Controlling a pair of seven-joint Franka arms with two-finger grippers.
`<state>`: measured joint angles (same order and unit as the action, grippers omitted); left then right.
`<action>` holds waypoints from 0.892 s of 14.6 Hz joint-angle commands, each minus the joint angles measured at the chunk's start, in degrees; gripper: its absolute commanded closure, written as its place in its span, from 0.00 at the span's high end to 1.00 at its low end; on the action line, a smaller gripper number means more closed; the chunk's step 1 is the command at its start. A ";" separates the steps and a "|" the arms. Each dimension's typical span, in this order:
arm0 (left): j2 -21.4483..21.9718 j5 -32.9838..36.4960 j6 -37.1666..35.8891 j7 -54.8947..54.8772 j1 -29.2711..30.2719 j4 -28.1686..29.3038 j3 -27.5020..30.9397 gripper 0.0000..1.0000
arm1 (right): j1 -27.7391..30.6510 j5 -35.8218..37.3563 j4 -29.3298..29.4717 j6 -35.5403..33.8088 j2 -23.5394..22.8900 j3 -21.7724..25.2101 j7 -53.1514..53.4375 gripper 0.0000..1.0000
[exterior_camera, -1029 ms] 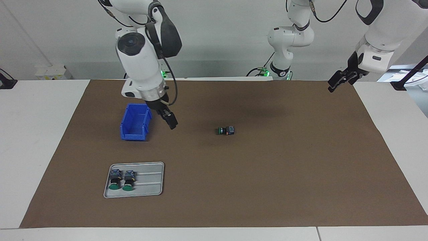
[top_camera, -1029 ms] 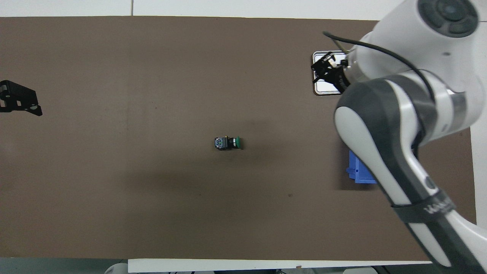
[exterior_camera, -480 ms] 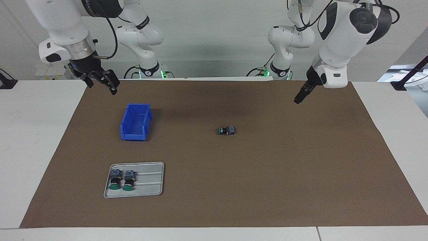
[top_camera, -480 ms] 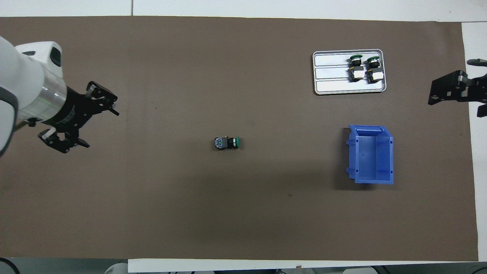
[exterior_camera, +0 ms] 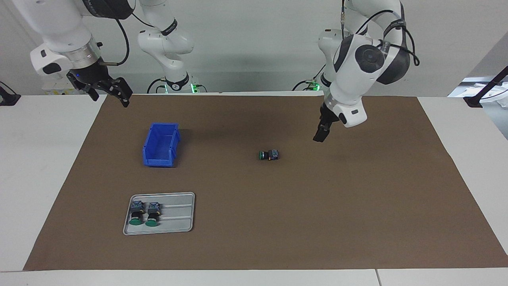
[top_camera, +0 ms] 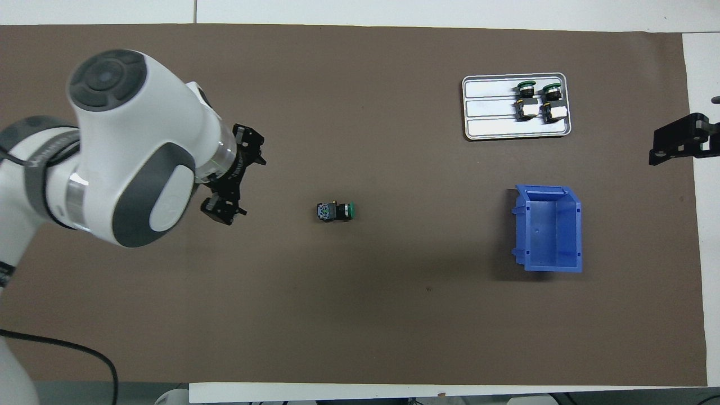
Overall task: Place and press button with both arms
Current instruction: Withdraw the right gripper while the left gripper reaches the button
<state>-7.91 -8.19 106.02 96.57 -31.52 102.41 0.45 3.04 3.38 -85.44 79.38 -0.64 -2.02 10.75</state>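
The button [exterior_camera: 269,155] [top_camera: 336,211] lies on its side in the middle of the brown mat, its green cap toward the right arm's end of the table. My left gripper [exterior_camera: 320,134] [top_camera: 246,183] hangs open over the mat beside the button, toward the left arm's end, and touches nothing. My right gripper [exterior_camera: 112,97] [top_camera: 672,147] is raised over the mat's edge at the right arm's end, open and empty. Two more buttons [exterior_camera: 145,213] [top_camera: 538,100] lie in a grey tray [exterior_camera: 178,216] [top_camera: 489,107].
A blue bin [exterior_camera: 160,145] [top_camera: 551,228] stands empty on the mat toward the right arm's end, nearer to the robots than the tray. White tabletop borders the mat at both ends.
The left arm has swung in from its end of the table toward the button. The right arm has pulled away from the bin and tray out to the mat's edge.
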 commanded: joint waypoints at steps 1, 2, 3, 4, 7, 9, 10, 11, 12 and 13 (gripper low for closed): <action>-2.10 -0.51 5.93 10.53 -4.59 1.91 0.87 1.00 | 0.74 -0.57 -2.36 -0.02 2.31 -1.14 -1.61 0.99; -3.68 -0.51 7.08 13.01 -6.17 1.91 0.87 1.00 | 0.74 -0.57 -2.19 0.07 2.14 -0.62 -3.26 0.99; -4.48 -0.51 7.44 13.99 -7.58 2.00 0.87 1.00 | 0.74 -0.65 -2.18 0.07 1.96 0.00 -4.06 0.99; -5.10 -0.51 7.88 16.00 -7.94 2.00 0.87 1.00 | 0.65 -0.92 -2.18 0.07 1.87 0.87 -4.33 0.99; -9.30 -0.42 11.57 20.75 -10.91 1.91 0.95 1.00 | 0.30 -1.01 -2.18 -0.19 1.79 1.14 -4.51 0.99; -10.81 -0.25 15.07 24.27 -13.48 2.79 1.22 1.00 | 0.21 -1.01 -2.27 -0.28 1.87 1.23 -5.04 0.99; -10.90 -0.25 15.96 24.46 -13.31 2.79 1.13 1.00 | 0.21 -1.01 -2.27 -0.28 1.87 1.32 -5.12 0.99; -11.60 -0.16 16.23 24.54 -13.48 2.79 1.22 0.99 | 0.47 -1.01 -2.88 -0.19 1.87 1.32 -5.04 0.99; -12.65 -0.07 16.58 24.72 -13.83 2.79 1.22 0.99 | 0.48 -0.83 -2.97 -0.19 1.96 1.32 -4.95 0.99; -13.36 0.10 17.19 25.07 -14.01 3.05 1.22 0.99 | 0.48 -0.92 -3.06 -0.28 1.96 1.32 -4.95 0.99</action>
<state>-20.59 -8.21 121.29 120.65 -44.65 104.38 0.59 3.02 3.28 -86.95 79.07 0.26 -0.82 7.23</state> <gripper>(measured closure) 0.004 0.009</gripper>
